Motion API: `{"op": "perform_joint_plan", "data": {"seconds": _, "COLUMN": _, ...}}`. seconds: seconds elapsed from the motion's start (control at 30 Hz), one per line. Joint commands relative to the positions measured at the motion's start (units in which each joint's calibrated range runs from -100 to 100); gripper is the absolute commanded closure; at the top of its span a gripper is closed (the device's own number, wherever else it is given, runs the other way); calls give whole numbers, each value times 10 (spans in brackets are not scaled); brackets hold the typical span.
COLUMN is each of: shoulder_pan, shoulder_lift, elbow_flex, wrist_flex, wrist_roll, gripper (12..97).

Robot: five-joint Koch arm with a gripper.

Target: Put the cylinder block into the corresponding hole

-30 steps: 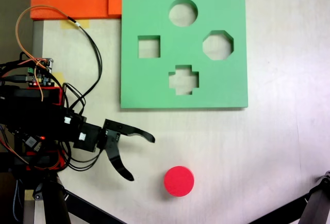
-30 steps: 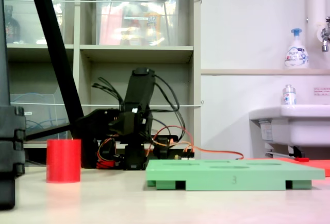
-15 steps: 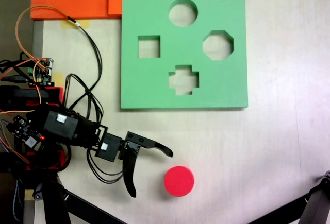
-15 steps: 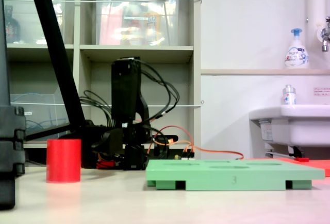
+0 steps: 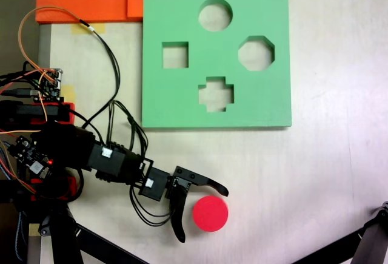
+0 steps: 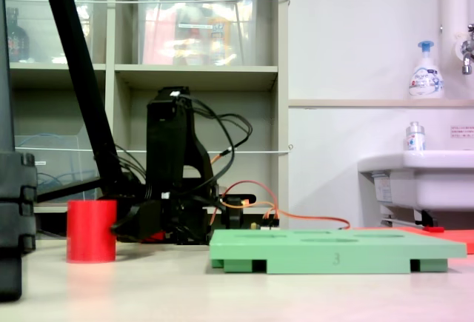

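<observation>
**At the block: reach step, grasp not yet made**

Low on the surface, in the top-down fixed view, the hand sits spread wide, 1 jaw curving over the upper edge of the block and the other pointing down just left of it. Block stands just inside the opening, apart from the jaws or barely touching; can't tell which. Nothing pinched.

Step in hand, as I judge it: approach for pickup. Next move likely needs a bit more reach so both jaws flank the block, then a close, a lift, and a carry up to the board.

Block: short, bright red, flat round top, upright, well apart from the board, below its lower edge. Side fixed view shows it standing on the surface left of the board, arm close behind it.

Hole: round cutout near the board's top edge, empty. 3 other cutouts differ in shape.
</observation>
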State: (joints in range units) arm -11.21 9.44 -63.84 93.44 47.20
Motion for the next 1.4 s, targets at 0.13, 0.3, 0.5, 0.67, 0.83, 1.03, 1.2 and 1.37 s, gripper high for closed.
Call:
{"op": "perform_joint_plan", "data": {"seconds": 0.13, "shoulder_pan": -3, "shoulder_lift": 48, "elbow_flex": 74, "wrist_flex": 66, "wrist_roll": 8, "gripper": 205}}
{"op": "perform_joint_plan", "data": {"seconds": 0.3, "shoulder_pan": -4, "shoulder_lift": 77, "elbow_flex": 106, "wrist_flex": 66, "wrist_roll": 13, "gripper": 207}}
{"op": "perform_joint_plan", "data": {"seconds": 0.5, "shoulder_pan": 0, "shoulder_lift": 96, "elbow_flex": 115, "wrist_flex": 66, "wrist_roll": 13, "gripper": 272}}
{"op": "perform_joint_plan", "data": {"seconds": 0.67, "shoulder_pan": 0, "shoulder_lift": 94, "elbow_flex": 115, "wrist_flex": 66, "wrist_roll": 13, "gripper": 366}}
{"op": "perform_joint_plan", "data": {"seconds": 0.83, "shoulder_pan": 3, "shoulder_lift": 90, "elbow_flex": 115, "wrist_flex": 66, "wrist_roll": 12, "gripper": 487}}
{"op": "perform_joint_plan", "data": {"seconds": 1.03, "shoulder_pan": 6, "shoulder_lift": 83, "elbow_flex": 114, "wrist_flex": 66, "wrist_roll": 11, "gripper": 596}}
{"op": "perform_joint_plan", "data": {"seconds": 1.2, "shoulder_pan": 9, "shoulder_lift": 83, "elbow_flex": 115, "wrist_flex": 66, "wrist_roll": 6, "gripper": 660}}
{"op": "perform_joint_plan", "data": {"seconds": 1.37, "shoulder_pan": 9, "shoulder_lift": 83, "elbow_flex": 108, "wrist_flex": 66, "wrist_roll": 1, "gripper": 721}}
